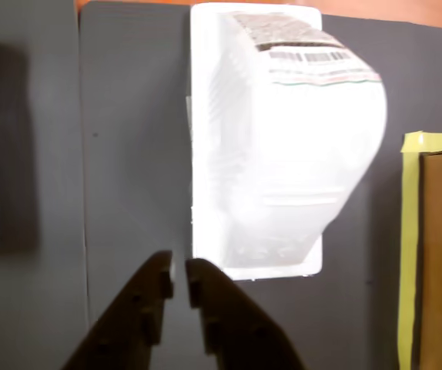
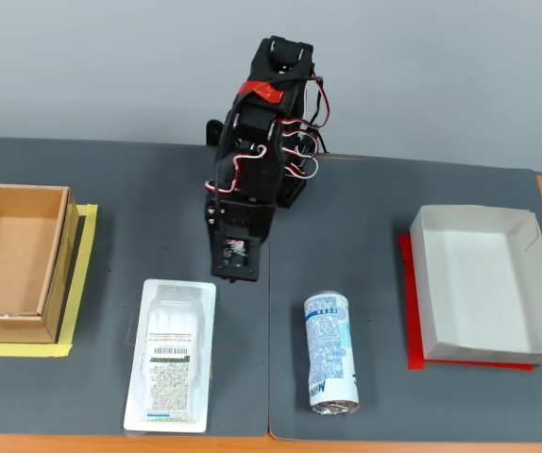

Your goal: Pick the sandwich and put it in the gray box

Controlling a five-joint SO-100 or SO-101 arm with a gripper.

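1. Clear-white plastic is what the sandwich (image 2: 171, 355) comes wrapped in — a flat rectangular package with a white printed label, a barcode and a thin blue stripe at one end. It is seen lying flat on the dark gray mat (image 2: 347, 236), between the brown cardboard box (image 2: 11, 264) on yellow tape and the blue-and-white printed can (image 2: 330, 352) lying on its side in the fixed view.
2. The black two-finger gripper (image 1: 179, 279) is shown in the wrist view with its jaws nearly together, only a thin slit left between them, and nothing is held. The tips are parked just beside the near corner of the package, apparently above it rather than touching.
3. Handling guess: the pack is probably light, and the thin molded shell looks glossy and a bit slippery, so it could be crushed or squirted out if squeezed hard. A flat rim runs around the domed middle — a grip across the narrow width, on the ribbed side walls, is probably the safest bet. The jaws would have to be opened wide first.
4. The pale gray-white card tray (image 2: 483, 283), shallow with low walls and set on a red sheet, is well apart from the sandwich, past the can on the right of the fixed view. It is empty for now.
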